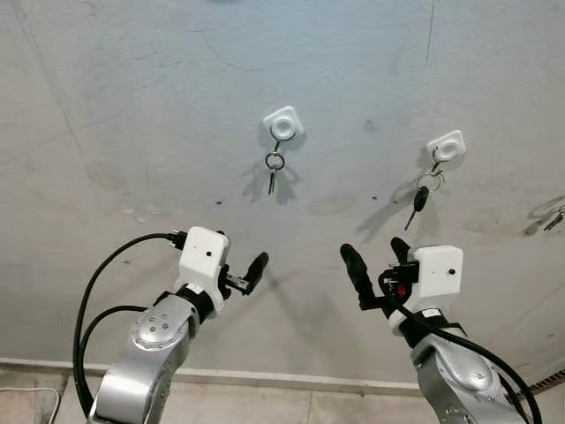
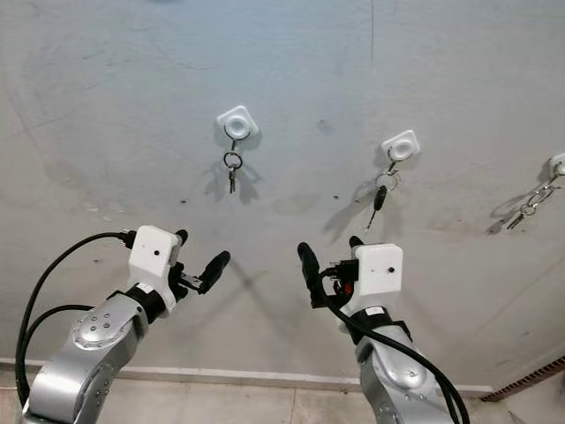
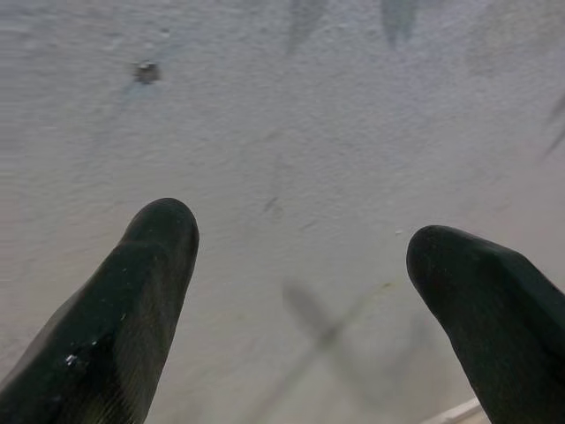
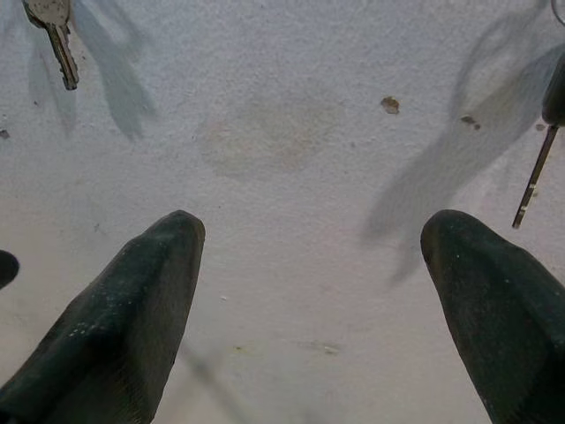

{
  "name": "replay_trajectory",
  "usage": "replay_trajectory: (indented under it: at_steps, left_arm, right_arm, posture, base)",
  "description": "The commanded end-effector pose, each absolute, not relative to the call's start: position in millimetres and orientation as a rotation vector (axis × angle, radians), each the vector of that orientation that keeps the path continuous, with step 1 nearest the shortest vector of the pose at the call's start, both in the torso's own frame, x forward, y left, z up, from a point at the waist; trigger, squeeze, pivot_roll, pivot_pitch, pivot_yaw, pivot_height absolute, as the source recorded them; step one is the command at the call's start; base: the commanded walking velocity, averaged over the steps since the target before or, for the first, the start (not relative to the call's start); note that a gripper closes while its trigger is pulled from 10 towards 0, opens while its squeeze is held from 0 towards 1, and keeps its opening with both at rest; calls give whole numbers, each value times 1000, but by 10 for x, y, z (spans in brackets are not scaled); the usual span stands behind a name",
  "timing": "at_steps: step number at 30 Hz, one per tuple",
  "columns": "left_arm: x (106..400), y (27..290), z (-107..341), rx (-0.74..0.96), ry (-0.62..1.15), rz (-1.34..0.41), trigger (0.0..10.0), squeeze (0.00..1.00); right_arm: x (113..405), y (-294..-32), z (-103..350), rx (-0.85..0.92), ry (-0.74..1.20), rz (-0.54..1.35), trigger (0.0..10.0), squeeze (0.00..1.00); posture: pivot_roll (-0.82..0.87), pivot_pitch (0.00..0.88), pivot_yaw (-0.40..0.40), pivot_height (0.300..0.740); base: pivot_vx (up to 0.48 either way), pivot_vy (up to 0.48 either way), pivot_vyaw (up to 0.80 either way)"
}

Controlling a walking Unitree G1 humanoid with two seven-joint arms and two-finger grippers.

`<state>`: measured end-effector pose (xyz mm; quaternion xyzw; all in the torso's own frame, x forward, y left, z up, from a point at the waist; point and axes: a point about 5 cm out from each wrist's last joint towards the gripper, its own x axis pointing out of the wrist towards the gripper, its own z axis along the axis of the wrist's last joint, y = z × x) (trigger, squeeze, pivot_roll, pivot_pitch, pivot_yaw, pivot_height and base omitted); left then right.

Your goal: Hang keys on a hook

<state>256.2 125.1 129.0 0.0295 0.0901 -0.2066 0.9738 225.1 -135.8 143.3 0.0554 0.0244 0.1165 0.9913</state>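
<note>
Three white hooks are fixed on the grey wall. The left hook (image 1: 283, 124) carries a small silver key on a ring (image 1: 274, 168). A black-headed key (image 1: 420, 200) dangles from the middle hook (image 1: 447, 147). At the far right, a bunch of keys (image 2: 530, 206) hangs from the third hook (image 2: 558, 163). My left gripper (image 1: 240, 256) is open and empty, held below and left of the left hook. My right gripper (image 1: 375, 253) is open and empty, below and left of the black-headed key. The right wrist view shows the silver key (image 4: 57, 28) and the black key's blade (image 4: 532, 190) ahead of the fingers.
The wall (image 1: 132, 106) is bare, stained plaster close in front of both arms. A pale skirting strip (image 1: 265, 378) runs along its foot, with tiled floor (image 1: 291, 406) below. Black cables (image 1: 88, 300) loop beside my left arm.
</note>
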Motion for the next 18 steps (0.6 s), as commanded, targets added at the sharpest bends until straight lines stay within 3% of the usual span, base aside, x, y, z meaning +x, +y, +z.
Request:
replay_trajectory:
  at_steps: [1, 18]
  left_arm:
    - [2568, 1215, 1310, 65, 180, -434, 10000, 0]
    - [2576, 1211, 1312, 74, 180, -442, 10000, 0]
  right_arm:
    - [2270, -1380, 1421, 108, 52, 227, 10000, 0]
    - [2303, -1353, 1435, 113, 38, 232, 10000, 0]
  posture:
    - [182, 5, -49, 740]
    - [187, 0, -44, 740]
  base:
    - [-300, 0, 0]
    - [-321, 0, 0]
